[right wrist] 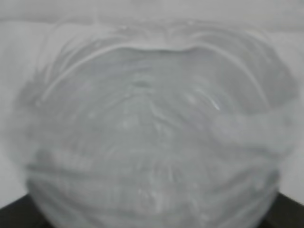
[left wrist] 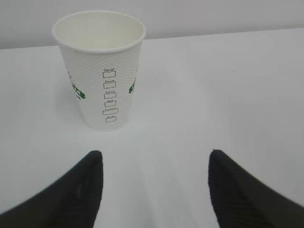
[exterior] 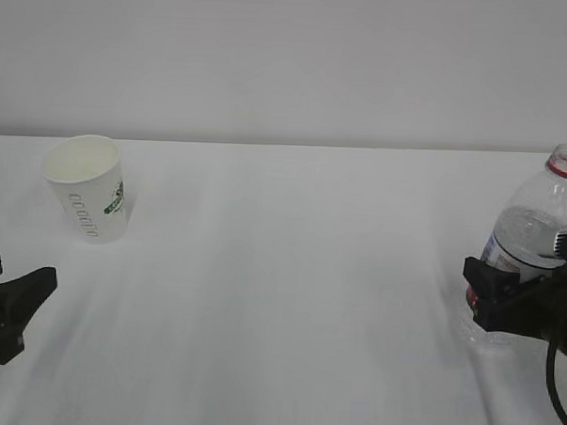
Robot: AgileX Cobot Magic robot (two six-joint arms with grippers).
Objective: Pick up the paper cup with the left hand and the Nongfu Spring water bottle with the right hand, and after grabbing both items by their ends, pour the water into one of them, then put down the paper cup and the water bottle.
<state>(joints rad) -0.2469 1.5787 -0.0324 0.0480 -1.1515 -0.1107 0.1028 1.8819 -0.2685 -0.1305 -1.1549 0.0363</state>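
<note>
Two things apart: paper cup (exterior: pixel 87 188) left, Nongfu Spring water bottle (exterior: pixel 535 223) right.

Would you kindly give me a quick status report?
Left hand open, short of paper cup. Right hand around water bottle. Nothing in the way.

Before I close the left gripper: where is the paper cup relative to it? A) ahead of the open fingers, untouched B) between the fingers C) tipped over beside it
A: the cup stands upright beyond the left gripper, whose fingers are spread with bare table between them.
</note>
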